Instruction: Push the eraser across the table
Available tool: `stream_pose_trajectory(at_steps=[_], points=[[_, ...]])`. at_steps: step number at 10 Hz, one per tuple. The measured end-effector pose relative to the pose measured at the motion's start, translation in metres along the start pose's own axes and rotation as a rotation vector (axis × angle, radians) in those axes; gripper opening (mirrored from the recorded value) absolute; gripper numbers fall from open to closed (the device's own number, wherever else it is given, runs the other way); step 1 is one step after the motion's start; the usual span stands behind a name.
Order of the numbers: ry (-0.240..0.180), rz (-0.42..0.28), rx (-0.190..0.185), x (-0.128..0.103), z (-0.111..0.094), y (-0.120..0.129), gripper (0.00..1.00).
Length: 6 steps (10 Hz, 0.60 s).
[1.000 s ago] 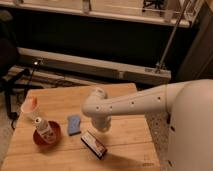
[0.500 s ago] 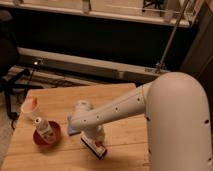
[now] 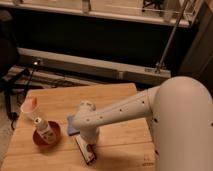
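Observation:
The eraser point(image 3: 86, 150), a small oblong block with a dark base and a lighter top with white and red marks, lies near the front edge of the wooden table point(image 3: 115, 100). My white arm reaches in from the right. Its wrist end stands over the table's middle, with the gripper point(image 3: 89, 137) pointing down at the eraser's right side. The wrist covers the spot where they meet, so I cannot tell if they touch.
A blue pad point(image 3: 72, 126) lies just left of the wrist, partly covered by it. A red bowl point(image 3: 46, 136) holding a small bottle stands at the front left. A pale cup point(image 3: 29, 106) stands behind it. The table's front edge is close to the eraser.
My arm has swung left and toward the front, its wrist now over the blue pad's right side. The eraser has shifted a little left and nearer the front edge.

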Motion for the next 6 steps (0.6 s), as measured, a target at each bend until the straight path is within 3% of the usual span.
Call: stream_pose_trajectory(at_steps=[1,2,4,6], points=[[0.021,0.013,0.062,0.009,-0.005,-0.010,0.00],[0.065,0.038,0.182,0.030,-0.019,-0.023,0.00],[0.104,0.042,0.306,0.050,-0.034,-0.037,0.00],[0.102,0.051,0.321,0.051,-0.036,-0.021,0.03]])
